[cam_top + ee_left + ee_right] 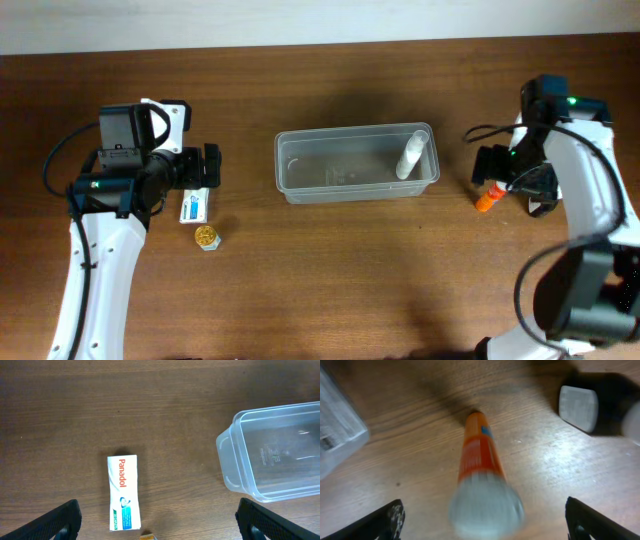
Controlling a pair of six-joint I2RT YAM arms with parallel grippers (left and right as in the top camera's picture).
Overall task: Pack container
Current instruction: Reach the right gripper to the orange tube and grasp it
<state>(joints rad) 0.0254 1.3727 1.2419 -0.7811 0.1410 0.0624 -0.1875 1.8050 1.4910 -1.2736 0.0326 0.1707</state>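
Clear container (pixel 330 170) between left jaws and right jaws, both seemingly unclenched.

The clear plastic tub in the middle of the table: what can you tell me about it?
The container is a rectangular tub of clear, slightly cloudy plastic, with rounded corners, a thick rim and faint moulded marks on its floor. It stands upright and open, no lid on it, lengthways across the wooden table. Inside, a small white bottle leans against its right end. Nothing else touches it.
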